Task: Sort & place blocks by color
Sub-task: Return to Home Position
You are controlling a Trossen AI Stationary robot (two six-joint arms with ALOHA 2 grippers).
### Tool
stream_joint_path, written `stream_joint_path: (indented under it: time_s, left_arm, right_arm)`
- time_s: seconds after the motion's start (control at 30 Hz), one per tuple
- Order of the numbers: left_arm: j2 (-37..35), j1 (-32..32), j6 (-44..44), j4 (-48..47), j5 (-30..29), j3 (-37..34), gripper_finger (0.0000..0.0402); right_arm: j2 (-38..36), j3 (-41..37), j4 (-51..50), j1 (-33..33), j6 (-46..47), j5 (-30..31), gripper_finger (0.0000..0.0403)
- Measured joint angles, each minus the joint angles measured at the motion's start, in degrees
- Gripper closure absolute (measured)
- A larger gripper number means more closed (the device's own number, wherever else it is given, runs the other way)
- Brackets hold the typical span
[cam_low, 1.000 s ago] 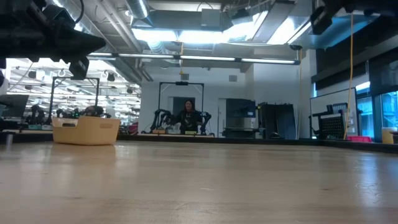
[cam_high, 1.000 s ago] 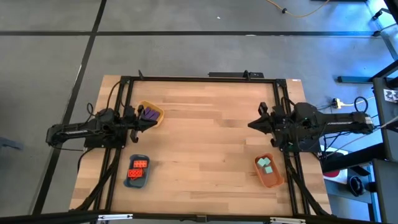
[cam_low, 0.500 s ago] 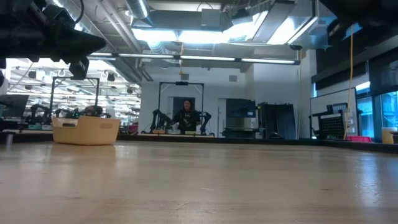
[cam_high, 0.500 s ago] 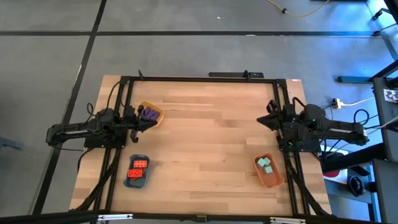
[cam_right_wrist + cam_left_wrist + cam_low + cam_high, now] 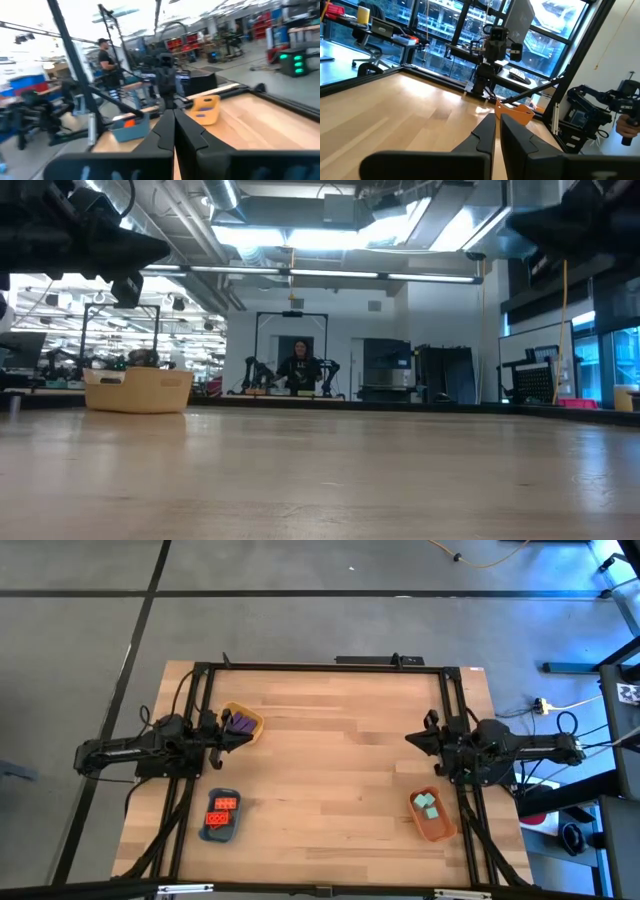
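Note:
The blocks lie sorted in three shallow trays. Purple blocks [image 5: 240, 723] sit in the yellow tray [image 5: 254, 730] at the table's left. Orange-red studded blocks [image 5: 222, 810] sit in the blue tray [image 5: 219, 832] near the left front. Mint-teal blocks [image 5: 428, 805] sit in the orange tray [image 5: 437, 828] at the right front. My left gripper [image 5: 222, 737] [image 5: 497, 120] hangs shut and empty above the front edge of the yellow tray. My right gripper [image 5: 410, 739] [image 5: 173, 117] hangs shut and empty above the table's right side, beyond the orange tray.
A black frame [image 5: 330, 667] runs along the table's far edge and both sides. The wide middle of the wooden table [image 5: 330, 770] is bare. The low view shows the yellow tray [image 5: 138, 390] and a person [image 5: 300, 368] far off in the room.
My right arm pulled its gripper back toward the table's right edge, then swung it out again toward the middle, ending near where it began. The left arm and all trays kept still.

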Motion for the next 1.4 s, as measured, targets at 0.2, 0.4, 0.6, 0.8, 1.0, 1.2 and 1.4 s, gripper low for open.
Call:
stream_joint_path:
  time_s: [0.2, 0.4, 0.6, 0.8, 1.0, 1.2, 1.4]
  left_arm:
    - [0.00, 0.01, 0.00, 0.00, 0.02, 0.00, 0.0394]
    - [0.00, 0.00, 0.00, -0.01, 0.02, 0.00, 0.0401]
    - [0.00, 0.00, 0.00, -0.01, 0.03, 0.00, 0.0393]
    - [0.00, 0.00, 0.00, 0.00, 0.09, 0.00, 0.0381]
    - [0.00, 0.00, 0.00, 0.00, 0.07, 0.00, 0.0374]
    - [0.00, 0.00, 0.00, 0.00, 0.07, 0.00, 0.0378]
    - [0.00, 0.00, 0.00, 0.00, 0.07, 0.00, 0.0389]
  right_arm:
    - [-3.05, -4.30, 3.44, 0.31, -1.38, 2.06, 0.0403]
    - [-6.13, -6.08, -1.04, 0.31, -3.83, -3.00, 0.0403]
    - [-6.11, -6.04, -8.37, 0.22, -6.27, -3.71, 0.0403]
    - [-6.14, -6.02, -8.11, 0.24, -6.21, -6.25, 0.0401]
    - [-6.12, -6.02, -8.15, 0.24, -6.21, -5.90, 0.0384]
    - [-6.12, -6.02, -8.16, 0.24, -6.19, -5.90, 0.0380]
    - [-6.12, -6.00, -8.15, 0.24, -6.19, -5.88, 0.0384]
